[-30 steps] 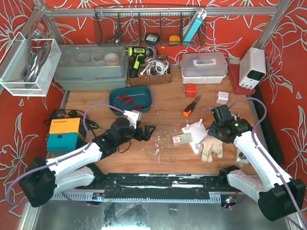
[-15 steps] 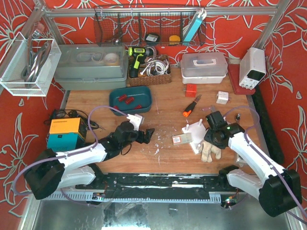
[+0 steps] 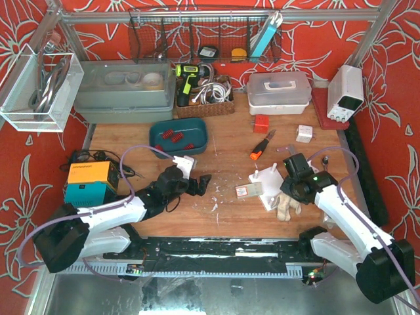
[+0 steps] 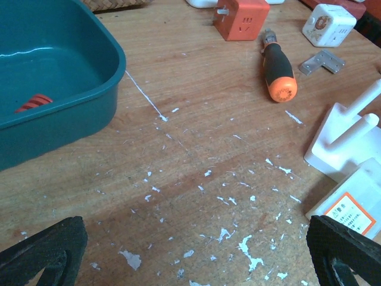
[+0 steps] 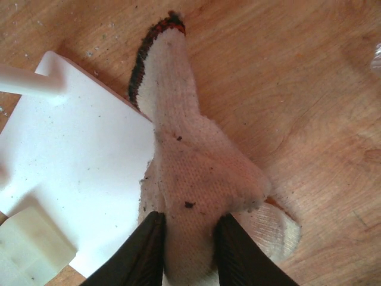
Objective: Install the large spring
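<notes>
Red springs [image 3: 172, 136] lie in the teal tray [image 3: 197, 128]; one spring [image 4: 33, 102] shows in the left wrist view inside the tray [image 4: 89, 95]. The white peg fixture [image 3: 268, 177] stands mid-table, also seen in the left wrist view [image 4: 348, 134] and the right wrist view [image 5: 77, 161]. My left gripper [image 3: 201, 184] is open and empty, low over bare wood [image 4: 193, 262], right of the tray. My right gripper [image 3: 289, 195] is shut on a white knit glove [image 5: 190, 173] lying against the fixture's base.
An orange-handled screwdriver [image 4: 280, 68], an orange cube [image 4: 238, 21], a white cube [image 4: 329, 24] and a metal bracket [image 4: 321, 61] lie beyond the fixture. A small labelled box [image 3: 249, 190] sits at its left edge. Bins and a basket line the back.
My right gripper has moved down and left onto the glove. My left gripper has shifted slightly right and lower, still open.
</notes>
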Motion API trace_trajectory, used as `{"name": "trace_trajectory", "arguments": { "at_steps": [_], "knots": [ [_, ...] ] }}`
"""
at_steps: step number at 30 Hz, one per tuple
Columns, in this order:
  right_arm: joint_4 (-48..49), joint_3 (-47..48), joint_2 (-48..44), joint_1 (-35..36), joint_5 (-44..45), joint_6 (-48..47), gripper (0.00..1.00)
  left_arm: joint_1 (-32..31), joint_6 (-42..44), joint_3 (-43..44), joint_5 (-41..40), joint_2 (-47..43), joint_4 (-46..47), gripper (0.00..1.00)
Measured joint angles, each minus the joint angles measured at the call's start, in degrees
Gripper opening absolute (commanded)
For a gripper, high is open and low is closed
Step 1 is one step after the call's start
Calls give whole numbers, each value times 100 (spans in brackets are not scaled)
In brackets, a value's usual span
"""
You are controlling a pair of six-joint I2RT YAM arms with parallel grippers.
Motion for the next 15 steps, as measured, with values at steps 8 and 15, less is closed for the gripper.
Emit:
{"name": "trace_trajectory", "arguments": {
  "at_steps": [8, 15],
  "knots": [
    [-120, 109, -203, -2, 87, 61, 20, 0, -15, 0, -63, 105, 2, 100],
    [-378, 282, -372, -2, 114, 94, 14, 0, -17, 2, -101, 201, -4, 100]
  ]
}}
